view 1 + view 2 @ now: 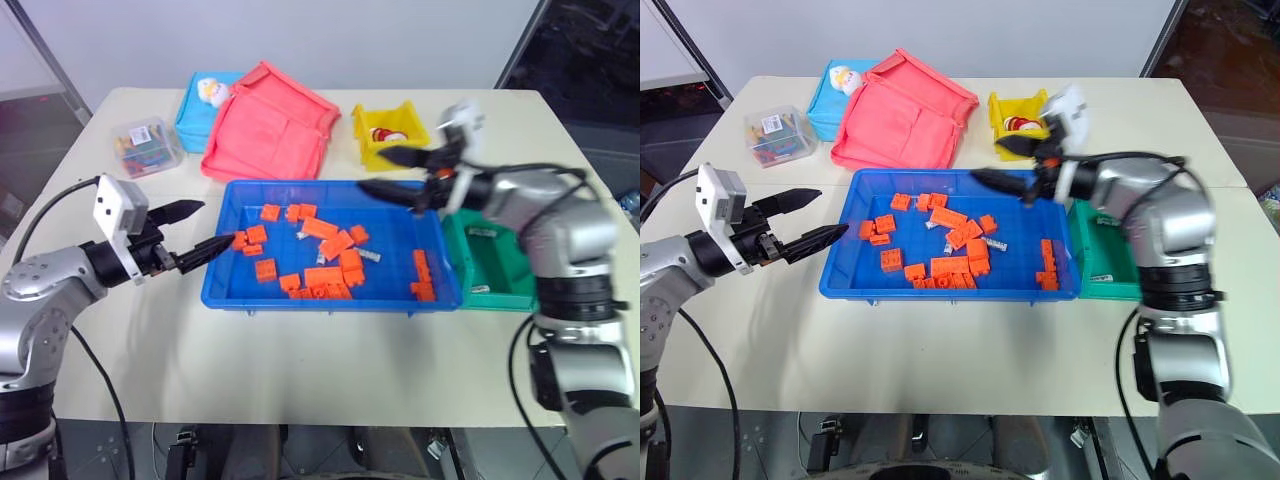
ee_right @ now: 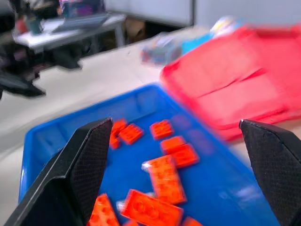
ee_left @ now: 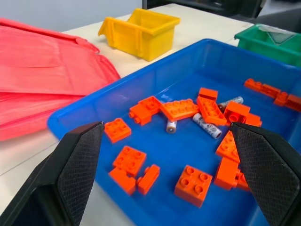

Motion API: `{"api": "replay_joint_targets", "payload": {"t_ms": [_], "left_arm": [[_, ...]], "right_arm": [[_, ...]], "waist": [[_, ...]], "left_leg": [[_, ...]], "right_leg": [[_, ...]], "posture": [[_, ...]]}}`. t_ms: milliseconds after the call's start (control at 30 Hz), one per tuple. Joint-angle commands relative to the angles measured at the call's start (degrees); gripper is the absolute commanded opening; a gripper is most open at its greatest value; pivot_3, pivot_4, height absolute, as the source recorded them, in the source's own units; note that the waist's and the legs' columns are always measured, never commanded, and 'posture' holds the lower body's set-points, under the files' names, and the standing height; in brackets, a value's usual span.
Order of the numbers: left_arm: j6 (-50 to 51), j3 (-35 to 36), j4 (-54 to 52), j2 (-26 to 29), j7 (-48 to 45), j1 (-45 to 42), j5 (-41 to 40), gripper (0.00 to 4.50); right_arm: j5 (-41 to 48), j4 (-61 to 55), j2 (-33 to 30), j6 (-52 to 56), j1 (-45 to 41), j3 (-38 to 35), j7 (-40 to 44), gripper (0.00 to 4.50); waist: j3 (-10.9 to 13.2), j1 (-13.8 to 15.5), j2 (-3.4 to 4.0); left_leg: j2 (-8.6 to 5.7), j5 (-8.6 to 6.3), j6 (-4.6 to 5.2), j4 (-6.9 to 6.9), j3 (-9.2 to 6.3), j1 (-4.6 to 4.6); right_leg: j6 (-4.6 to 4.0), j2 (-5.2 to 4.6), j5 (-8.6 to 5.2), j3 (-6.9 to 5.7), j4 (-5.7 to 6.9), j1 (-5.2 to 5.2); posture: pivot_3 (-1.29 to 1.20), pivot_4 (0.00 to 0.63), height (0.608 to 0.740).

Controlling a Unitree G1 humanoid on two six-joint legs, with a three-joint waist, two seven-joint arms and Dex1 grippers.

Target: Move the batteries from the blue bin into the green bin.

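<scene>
Blue bin [image 1: 225, 285]; orange bricks [image 1: 325, 262]; teal-green bin [image 1: 500, 290]; yellow bin [image 1: 372, 150].

A pale work table in a plain, evenly lit room

The cream table [image 1: 300, 370] has rounded corners and a smooth matte top. Behind it rises a bare white wall [image 1: 300, 30], with a dark glazed panel [image 1: 590, 60] at the right in a grey frame. Another table [image 2: 70, 28] with clutter stands in the blurred distance in the right wrist view.

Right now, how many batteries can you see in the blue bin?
3 batteries, all in the blue bin: one end-on mid-tray, one lying beside it, one among orange bricks toward the green bin. Bricks may hide others.
</scene>
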Motion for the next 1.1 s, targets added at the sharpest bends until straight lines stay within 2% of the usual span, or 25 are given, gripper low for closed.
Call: {"api": "replay_joint_targets", "payload": {"t_ms": [33, 200, 433, 767, 1000, 1067, 1100], "left_arm": [[0.61, 0.45, -3.87, -0.78, 1.4, 0.64, -1.56, 4.5], [2.6, 1.08, -7.8, -1.4, 2.51, 3.09, -3.79, 4.5], [3.19, 1.92, -9.66, -1.02, 3.11, 4.59, -4.94, 4.5], [1.81, 2.28, -10.7, -2.14, 4.6, 6.54, -4.8, 4.5], [1.05, 2.37, -11.06, -2.92, 5.61, 7.19, -4.51, 4.5], [0.75, 2.36, -11.12, -3.02, 5.91, 7.37, -4.5, 4.5], [0.62, 2.4, -11.14, -3.08, 6.06, 7.45, -4.46, 4.5]], "right_arm": [[-4.87, 4.24, 3.9, -5.87, -2.21, 3.36, -2.27, 4.43], [-13.05, 14.65, 7.72, -14.13, -4.08, 9.88, -1.42, 4.43], [-18.97, 24.62, 9.72, -17.26, -8.28, 13.67, 1.44, 4.43], [-23.36, 31.33, 12.29, -19.29, -10.58, 15.58, 6.24, 4.43], [-26.47, 36.92, 13.93, -21.32, -12.12, 15.38, 5.55, 4.43], [-27.17, 38.38, 14.23, -21.81, -12.64, 15.26, 5.66, 3.56], [-27.41, 38.87, 14.34, -21.92, -12.81, 15.19, 5.72, 2.99]], "waist": [[0.0, -0.05, -0.01], [-0.01, -0.27, -0.02], [-0.01, -0.29, -0.02], [-0.01, -0.33, -0.02], [-0.01, -0.38, -0.02], [-0.01, -0.45, -0.02], [-0.01, -0.44, -0.02]], "left_leg": [[0.0, 0.0, 0.0, 0.0, -0.01, 0.0], [0.0, 0.0, 0.0, 0.0, 0.0, 0.02], [0.0, 0.01, -0.01, 0.01, 0.0, 0.03], [0.01, 0.01, -0.01, -0.02, -0.01, 0.06], [0.01, 0.01, -0.01, -0.02, -0.01, 0.06], [0.01, 0.01, -0.01, -0.03, 0.0, 0.06], [0.01, 0.01, -0.01, -0.03, 0.0, 0.06]], "right_leg": [[0.0, 0.0, 0.0, 0.0, 0.0, 0.0], [0.0, 0.01, 0.0, 0.0, 0.05, -0.01], [-0.01, 0.02, 0.0, -0.01, 0.09, -0.04], [-0.01, 0.05, 0.0, 0.0, 0.13, -0.06], [-0.01, 0.05, 0.0, 0.0, 0.13, -0.05], [-0.01, 0.05, 0.0, 0.0, 0.13, -0.07], [-0.01, 0.05, 0.0, 0.0, 0.13, -0.08]], "posture": [[0.0, 0.15, 0.74], [0.0, 0.15, 0.74], [0.0, 0.15, 0.74], [0.0, 0.15, 0.74], [0.0, 0.15, 0.74], [0.0, 0.15, 0.74], [0.0, 0.15, 0.74]]}}
